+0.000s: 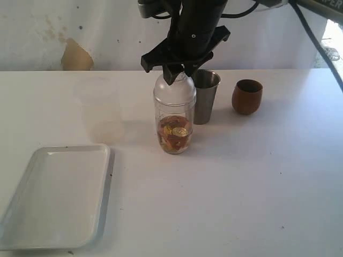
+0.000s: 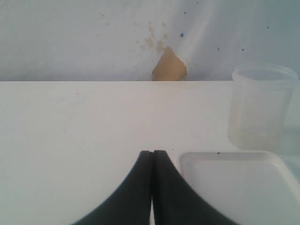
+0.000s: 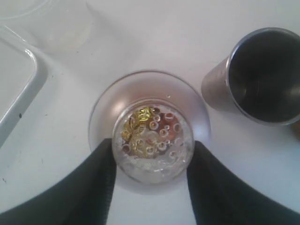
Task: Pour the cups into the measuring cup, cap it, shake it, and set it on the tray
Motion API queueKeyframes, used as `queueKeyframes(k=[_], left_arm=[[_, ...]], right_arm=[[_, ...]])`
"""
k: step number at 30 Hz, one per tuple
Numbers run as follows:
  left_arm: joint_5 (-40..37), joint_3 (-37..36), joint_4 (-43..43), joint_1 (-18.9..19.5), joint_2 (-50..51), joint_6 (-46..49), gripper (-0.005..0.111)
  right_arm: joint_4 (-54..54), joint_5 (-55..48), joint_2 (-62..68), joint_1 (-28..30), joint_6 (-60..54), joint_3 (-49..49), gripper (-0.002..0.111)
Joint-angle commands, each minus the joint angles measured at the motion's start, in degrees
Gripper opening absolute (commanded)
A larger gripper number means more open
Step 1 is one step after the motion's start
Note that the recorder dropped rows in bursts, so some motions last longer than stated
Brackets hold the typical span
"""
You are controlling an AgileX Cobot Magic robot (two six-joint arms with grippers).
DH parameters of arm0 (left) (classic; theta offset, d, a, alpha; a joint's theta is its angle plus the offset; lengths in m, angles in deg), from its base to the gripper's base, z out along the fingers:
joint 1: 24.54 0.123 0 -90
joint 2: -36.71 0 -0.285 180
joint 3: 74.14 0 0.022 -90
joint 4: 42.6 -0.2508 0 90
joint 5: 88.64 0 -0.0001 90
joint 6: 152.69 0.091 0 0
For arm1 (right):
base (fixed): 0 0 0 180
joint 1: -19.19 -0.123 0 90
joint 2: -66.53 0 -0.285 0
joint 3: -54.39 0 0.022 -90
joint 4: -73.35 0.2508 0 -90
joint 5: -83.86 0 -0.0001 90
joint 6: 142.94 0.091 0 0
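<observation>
- The measuring cup [image 1: 174,120] stands upright near the middle of the white table [image 1: 241,187], a little nearer the far edge than the near one.
- Reddish-brown pieces with a few gold bits fill only its lower part, and the rest of the cylinder is clear.
- A clear dome lid [image 1: 174,88] sits on the measuring cup's mouth.
- The right gripper [image 1: 179,75] comes straight down from above. Its two black fingers [image 3: 105,173] sit against opposite sides of the dome lid at a middling width, gripping it.
- The steel tumbler [image 1: 206,101] stands upright just beside the measuring cup, on its far right side. The right wrist view shows a thin gap between them and the tumbler's dark inside.
- The wooden cup [image 1: 247,96] stands upright to the right of the tumbler, apart from it and toward the far edge.
- The tray [image 1: 64,193] lies flat in the near left corner of the table, well apart from the measuring cup.
- The left gripper [image 2: 152,157] has its fingers pressed together with nothing between them, well above the table just beside a corner of the tray.
- A clear plastic container [image 2: 260,110] stands upright just past the tray's far rim.
- A tan patch [image 1: 76,56] marks the wall behind the far edge.
</observation>
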Motion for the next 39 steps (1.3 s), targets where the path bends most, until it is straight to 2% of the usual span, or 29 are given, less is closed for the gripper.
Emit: queueKeyframes(k=[1,6,31,34,39], left_arm=[[-0.1,-0.3,-0.1,-0.2,-0.3,0.0,0.000],[-0.1,-0.3,-0.1,-0.2,-0.3,0.0,0.000],[-0.1,-0.3,-0.1,-0.2,-0.3,0.0,0.000],[-0.1,-0.3,-0.1,-0.2,-0.3,0.0,0.000],[-0.1,-0.3,-0.1,-0.2,-0.3,0.0,0.000]], right_arm=[[-0.9,-1.5,1.6,0.1,-0.8,0.3,0.000],[-0.8,-1.5,5.0,0.1,-0.8,0.3,0.000],[-0.5,-1.5,4.3,0.1,-1.8,2.9,0.001],[-0.4,-1.5,3.7,0.1,-2.3,2.9,0.011],[-0.2,-1.5,2.5,0.1,-3.0,2.9,0.043]])
